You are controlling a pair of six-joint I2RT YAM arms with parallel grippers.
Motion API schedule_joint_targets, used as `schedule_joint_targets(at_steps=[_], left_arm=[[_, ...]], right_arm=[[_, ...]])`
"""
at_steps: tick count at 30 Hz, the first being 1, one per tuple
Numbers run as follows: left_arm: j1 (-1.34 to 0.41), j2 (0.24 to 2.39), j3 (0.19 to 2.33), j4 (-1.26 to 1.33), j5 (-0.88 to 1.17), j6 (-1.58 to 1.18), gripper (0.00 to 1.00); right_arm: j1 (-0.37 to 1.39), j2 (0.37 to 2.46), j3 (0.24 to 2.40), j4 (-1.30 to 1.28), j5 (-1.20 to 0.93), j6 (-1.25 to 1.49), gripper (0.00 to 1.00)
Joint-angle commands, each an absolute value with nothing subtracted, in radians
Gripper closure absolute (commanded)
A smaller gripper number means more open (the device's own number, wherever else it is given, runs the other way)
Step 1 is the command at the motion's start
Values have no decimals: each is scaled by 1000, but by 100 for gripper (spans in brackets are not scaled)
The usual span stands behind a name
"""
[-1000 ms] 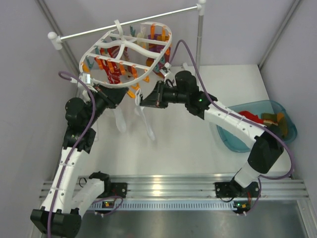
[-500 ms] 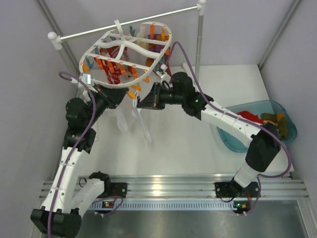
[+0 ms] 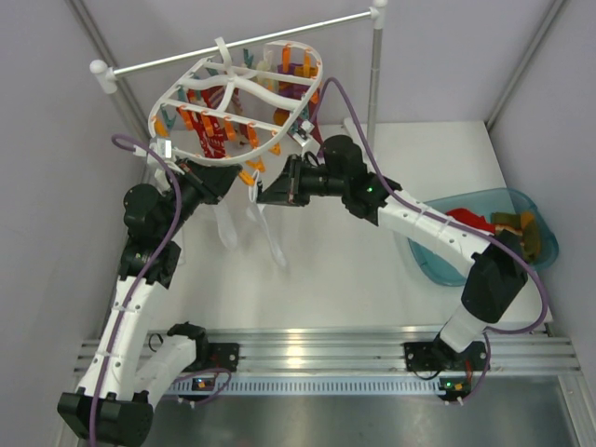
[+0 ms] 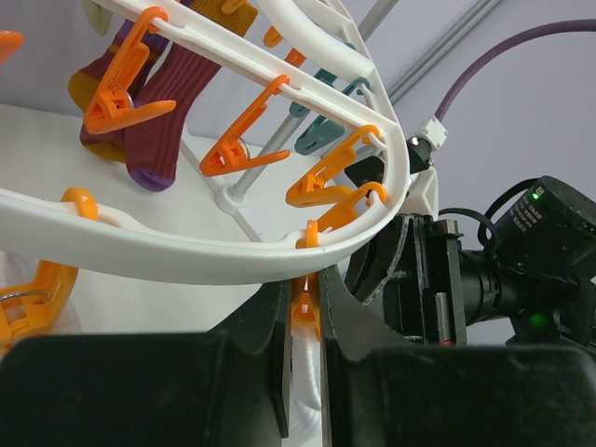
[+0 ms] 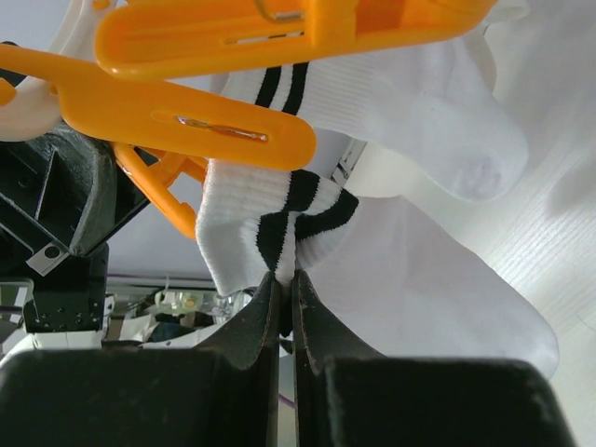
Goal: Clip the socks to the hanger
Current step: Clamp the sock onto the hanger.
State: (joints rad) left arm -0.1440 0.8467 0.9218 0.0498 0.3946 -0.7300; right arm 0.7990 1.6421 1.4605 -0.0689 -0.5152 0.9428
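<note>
While two white fabric socks (image 3: 226, 226) hang under the white plastic hanger (image 3: 228, 98), right gripper (image 5: 287, 279) pinches one, left gripper (image 4: 304, 291) clamps an orange clip (image 4: 305, 307) — blue basin (image 3: 438, 272) holds more.

Robot test cell, not a home.
You're working at a boxed-in bench: plain grey wall panels (image 3: 466, 56) on three sides, a white table (image 3: 372, 279), and a slotted aluminium rail (image 3: 326, 352) carrying the arm bases (image 3: 191, 349) at its near edge, with purple cables (image 4: 521, 44) looped in the open. The hanger (image 3: 226, 91) on its rail stand (image 3: 242, 40) and the blue basin (image 3: 430, 265) read as laundry props.
</note>
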Motion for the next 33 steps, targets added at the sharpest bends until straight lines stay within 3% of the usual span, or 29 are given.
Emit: schedule_joint_targets(at_steps=[1,33], left_arm=[[-138,842,925,67,376,-713,100],[-138,836,926,35,387,-709,100]], right_arm=[[815,1605,1506,-8,-543,931,100],[816,1581,1497,31,-545,870,100]])
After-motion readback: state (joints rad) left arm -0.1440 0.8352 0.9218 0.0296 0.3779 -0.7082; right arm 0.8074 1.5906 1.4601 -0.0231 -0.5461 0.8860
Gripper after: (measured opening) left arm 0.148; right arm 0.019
